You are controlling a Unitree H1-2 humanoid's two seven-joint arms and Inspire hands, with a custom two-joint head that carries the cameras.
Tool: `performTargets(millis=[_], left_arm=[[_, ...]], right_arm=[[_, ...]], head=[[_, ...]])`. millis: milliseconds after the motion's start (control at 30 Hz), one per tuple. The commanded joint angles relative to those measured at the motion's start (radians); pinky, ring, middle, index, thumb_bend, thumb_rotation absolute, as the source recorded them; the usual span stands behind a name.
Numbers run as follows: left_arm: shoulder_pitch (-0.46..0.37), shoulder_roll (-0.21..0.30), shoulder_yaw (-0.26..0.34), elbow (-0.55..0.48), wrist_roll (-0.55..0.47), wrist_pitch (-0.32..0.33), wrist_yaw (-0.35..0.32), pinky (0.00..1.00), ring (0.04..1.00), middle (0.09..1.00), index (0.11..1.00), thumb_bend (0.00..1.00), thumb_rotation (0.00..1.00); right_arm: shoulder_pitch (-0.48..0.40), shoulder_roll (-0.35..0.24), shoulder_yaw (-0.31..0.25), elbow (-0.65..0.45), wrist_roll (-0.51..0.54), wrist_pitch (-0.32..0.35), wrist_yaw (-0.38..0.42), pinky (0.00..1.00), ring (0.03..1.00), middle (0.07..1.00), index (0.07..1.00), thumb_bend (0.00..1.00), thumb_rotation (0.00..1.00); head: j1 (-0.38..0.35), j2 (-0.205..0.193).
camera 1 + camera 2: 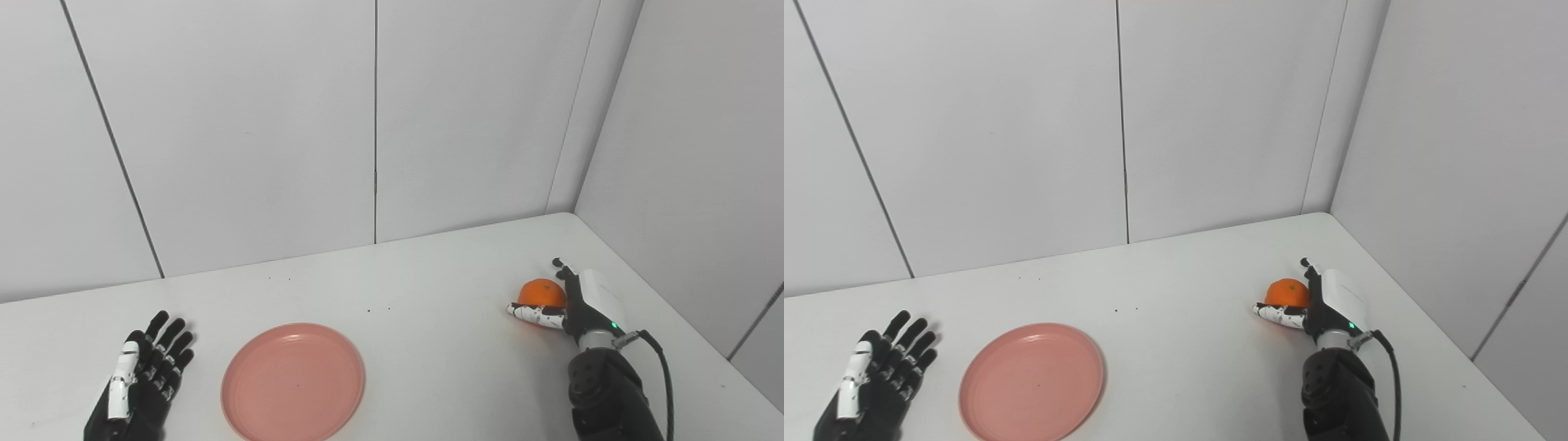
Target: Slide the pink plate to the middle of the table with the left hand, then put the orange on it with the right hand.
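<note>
The pink plate (293, 380) lies flat on the white table (429, 343), left of its middle near the front edge, with nothing on it. My left hand (144, 383) rests open on the table to the left of the plate, fingers spread, not touching it. The orange (541, 292) sits on the table at the right. My right hand (576, 300) is cupped around it and open. The thumb (533, 313) lies along the orange's near side and the fingers (558, 264) reach up behind it, mostly hidden.
White wall panels stand behind the table and along its right side, meeting in the back right corner close to the orange. A black cable (664, 373) runs from my right wrist. A few small dark specks (368, 310) dot the tabletop.
</note>
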Motion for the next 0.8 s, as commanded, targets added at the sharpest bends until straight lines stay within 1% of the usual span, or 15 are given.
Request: performTargets(millis=[0,100,133,167,200,233,300,333,433,533,567,600,633,700,767], left_arm=[[0.020,0.002,0.000,0.002,0.003,0.060,0.022,0.99,0.957,0.951,0.944,0.30,1.00],[0.021,0.003,-0.001,0.001,0.003,0.060,0.019,0.99,0.958,0.952,0.943,0.30,1.00],[0.021,0.003,-0.001,0.000,0.002,0.061,0.019,0.99,0.958,0.953,0.944,0.30,1.00],[0.021,0.003,-0.001,0.001,0.001,0.060,0.018,0.99,0.958,0.953,0.944,0.30,1.00],[0.021,0.003,0.000,0.001,0.001,0.058,0.017,0.99,0.959,0.954,0.946,0.30,1.00],[0.021,0.003,0.000,0.002,0.000,0.058,0.016,0.99,0.959,0.955,0.947,0.30,1.00],[0.021,0.003,0.001,0.000,-0.001,0.061,0.017,0.99,0.960,0.955,0.949,0.30,1.00],[0.021,0.004,0.001,0.001,-0.002,0.063,0.017,0.99,0.961,0.956,0.950,0.30,1.00],[0.020,0.003,0.003,0.000,-0.002,0.065,0.018,0.99,0.962,0.956,0.949,0.30,1.00],[0.020,0.002,0.004,0.000,-0.006,0.062,0.014,0.99,0.962,0.955,0.947,0.30,1.00],[0.020,0.003,0.004,0.002,-0.008,0.061,0.010,1.00,0.966,0.959,0.951,0.30,1.00],[0.020,0.004,0.003,0.002,-0.007,0.061,0.010,1.00,0.968,0.962,0.954,0.30,1.00],[0.020,0.004,0.002,0.001,-0.006,0.062,0.011,1.00,0.967,0.961,0.953,0.30,1.00],[0.021,0.005,0.001,0.001,-0.009,0.059,0.009,1.00,0.966,0.961,0.953,0.30,1.00],[0.020,0.006,0.000,0.007,-0.011,0.052,0.004,1.00,0.965,0.960,0.952,0.30,1.00]], right_arm=[[-0.037,-0.004,-0.005,-0.008,-0.015,-0.004,0.015,0.62,0.777,0.818,0.846,0.95,0.45],[-0.047,0.005,-0.021,0.003,-0.013,-0.004,0.022,0.59,0.749,0.787,0.836,0.95,0.43],[-0.048,0.006,-0.024,0.005,-0.012,-0.004,0.022,0.54,0.691,0.737,0.834,0.95,0.42],[-0.051,0.006,-0.027,0.011,0.001,-0.004,0.016,0.52,0.671,0.720,0.834,0.94,0.42],[-0.053,0.005,-0.028,0.014,0.010,-0.004,0.011,0.39,0.504,0.582,0.817,0.94,0.40],[-0.054,0.000,-0.025,0.021,0.009,-0.004,0.012,0.44,0.555,0.634,0.790,0.94,0.40],[-0.056,-0.012,-0.017,0.034,0.001,-0.004,0.017,0.48,0.594,0.671,0.760,0.93,0.40],[-0.055,-0.021,-0.007,0.040,0.002,-0.004,0.016,0.48,0.589,0.661,0.713,0.92,0.38],[-0.056,-0.039,0.012,0.053,0.012,-0.004,0.008,0.41,0.520,0.599,0.606,0.89,0.28],[-0.055,-0.050,0.023,0.052,0.018,-0.004,0.009,0.35,0.450,0.545,0.553,0.87,0.20],[-0.055,-0.051,0.024,0.051,0.020,-0.004,0.009,0.36,0.457,0.547,0.544,0.86,0.18],[-0.054,-0.052,0.025,0.048,0.024,-0.004,0.009,0.34,0.438,0.529,0.516,0.70,0.16],[-0.052,-0.053,0.027,0.045,0.030,-0.004,0.008,0.33,0.406,0.496,0.501,0.61,0.15],[-0.049,-0.057,0.029,0.042,0.047,-0.004,0.006,0.30,0.361,0.447,0.489,0.54,0.14],[-0.048,-0.057,0.025,0.038,0.063,-0.004,0.007,0.29,0.355,0.444,0.486,0.53,0.14]], head=[[0.001,0.001],[-0.001,0.002],[-0.001,0.002],[-0.001,0.002],[-0.001,0.002],[-0.001,0.002],[0.001,0.003],[0.001,0.003],[0.001,0.004],[0.003,0.007],[0.003,0.007],[0.004,0.007],[0.004,0.007],[0.007,0.008],[0.007,0.008]])
